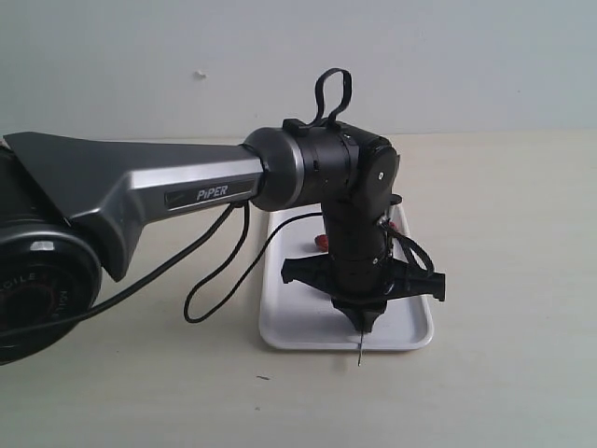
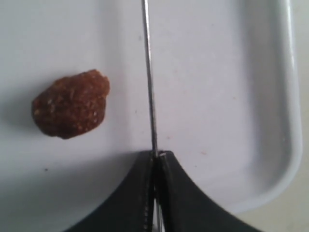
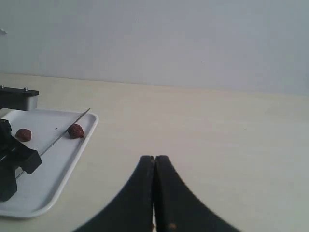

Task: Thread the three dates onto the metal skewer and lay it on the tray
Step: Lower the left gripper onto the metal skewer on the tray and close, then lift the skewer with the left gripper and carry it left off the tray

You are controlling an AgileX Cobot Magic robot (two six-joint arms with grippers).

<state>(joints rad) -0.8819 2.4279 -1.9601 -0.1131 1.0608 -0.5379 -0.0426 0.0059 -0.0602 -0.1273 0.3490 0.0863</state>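
Observation:
The white tray (image 1: 291,322) lies on the table under my left arm. My left gripper (image 1: 360,327) points down over its near edge, jaws shut on the thin metal skewer (image 2: 149,82), whose end pokes out below the fingers (image 1: 360,353). In the left wrist view one wrinkled brown date (image 2: 71,104) lies loose on the tray beside the rod, apart from it. The right wrist view shows two dates (image 3: 23,134) (image 3: 76,130) on the tray, one either side of the skewer (image 3: 67,129). My right gripper (image 3: 154,157) is shut and empty over bare table, well away from the tray (image 3: 53,166).
The left arm's black cable (image 1: 219,271) loops down to the table left of the tray. A pale wall (image 1: 298,56) runs behind the beige tabletop (image 1: 504,243). A small dark speck (image 1: 263,377) sits on the table in front of the tray.

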